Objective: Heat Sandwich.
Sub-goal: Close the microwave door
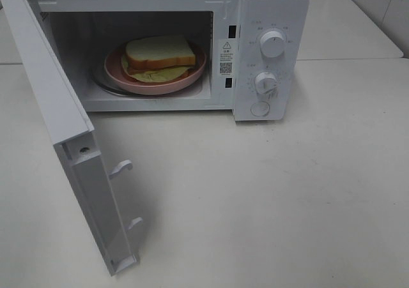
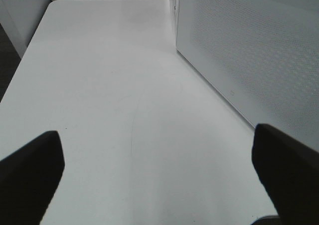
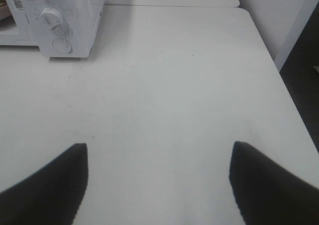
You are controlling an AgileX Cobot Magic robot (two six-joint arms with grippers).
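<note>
The sandwich (image 1: 158,57), orange-brown bread over pale yellow-green filling, lies on a round pink plate (image 1: 192,75) inside the white microwave (image 1: 268,20). The microwave door (image 1: 70,147) hangs wide open toward the front left. Neither arm shows in the exterior high view. My left gripper (image 2: 157,170) is open over bare table, with the outer face of the door (image 2: 249,50) close beside it. My right gripper (image 3: 158,177) is open too, nothing between its fingers, and the microwave's control panel (image 3: 57,23) lies some way ahead of it.
Two knobs (image 1: 273,44) and a round button (image 1: 261,108) sit on the microwave's right panel. The white table (image 1: 268,198) spreads in front of the oven. Its right edge (image 3: 279,80) drops to dark floor; another table adjoins at the back.
</note>
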